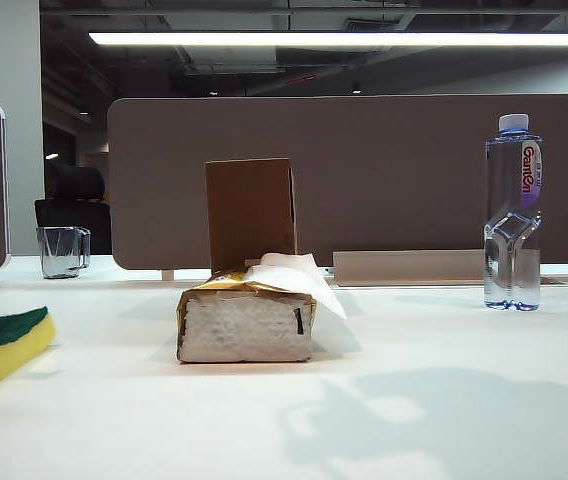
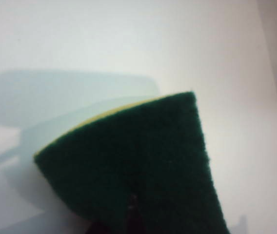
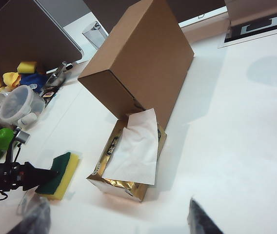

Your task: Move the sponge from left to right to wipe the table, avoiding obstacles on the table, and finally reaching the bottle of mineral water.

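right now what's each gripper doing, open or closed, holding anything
left gripper: closed on the sponge, at the table's left side.
right gripper: open, empty, raised above the table.

The left gripper point(image 3: 50, 174) sits low at the table's far left, its black arm slanting down, jaws closed on the sponge point(image 1: 2, 343). The right gripper point(image 3: 116, 222) hangs raised above the table, its dark fingertips point(image 3: 202, 219) spread wide apart, holding nothing.

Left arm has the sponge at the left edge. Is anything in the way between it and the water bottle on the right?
Yes. The tissue pack sits mid-table with the cardboard box upright just behind it, between the sponge in the left gripper and the bottle.
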You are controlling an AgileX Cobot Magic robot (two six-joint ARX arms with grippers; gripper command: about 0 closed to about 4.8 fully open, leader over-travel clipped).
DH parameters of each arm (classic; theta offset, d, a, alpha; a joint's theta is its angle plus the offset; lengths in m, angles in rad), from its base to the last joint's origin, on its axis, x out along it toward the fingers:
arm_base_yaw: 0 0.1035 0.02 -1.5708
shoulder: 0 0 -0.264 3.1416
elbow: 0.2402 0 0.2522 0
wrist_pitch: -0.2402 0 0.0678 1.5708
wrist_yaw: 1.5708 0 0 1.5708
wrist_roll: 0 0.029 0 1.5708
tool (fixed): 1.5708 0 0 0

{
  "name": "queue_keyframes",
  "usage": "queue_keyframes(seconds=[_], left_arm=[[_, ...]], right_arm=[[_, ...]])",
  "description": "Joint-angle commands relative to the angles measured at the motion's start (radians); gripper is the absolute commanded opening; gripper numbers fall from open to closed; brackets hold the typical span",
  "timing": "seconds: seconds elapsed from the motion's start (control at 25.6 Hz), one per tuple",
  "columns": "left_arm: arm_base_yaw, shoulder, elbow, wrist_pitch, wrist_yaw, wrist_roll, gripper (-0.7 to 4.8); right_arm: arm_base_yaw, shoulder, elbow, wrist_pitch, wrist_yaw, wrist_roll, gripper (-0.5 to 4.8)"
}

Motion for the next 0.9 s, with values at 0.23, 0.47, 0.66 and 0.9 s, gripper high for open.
queue_keyframes(seconds=[0.23,0.47,0.66,0.9], left_arm=[[-0.014,-0.141,-0.049,-0.106,-0.017,-0.016,-0.06],[-0.014,-0.161,-0.111,-0.092,-0.035,-0.051,-0.06],[-0.015,-0.182,-0.175,-0.060,-0.035,-0.068,-0.06],[-0.015,-0.304,-0.254,-0.076,-0.034,-0.075,-0.06]], right_arm=[[0.001,-0.002,0.006,0.016,-0.011,0.000,3.64],[0.001,-0.017,0.006,0.011,-0.019,0.000,3.64],[0.001,-0.041,0.006,0.009,-0.019,-0.001,3.64],[0.001,-0.043,0.006,0.008,-0.022,-0.001,3.64]])
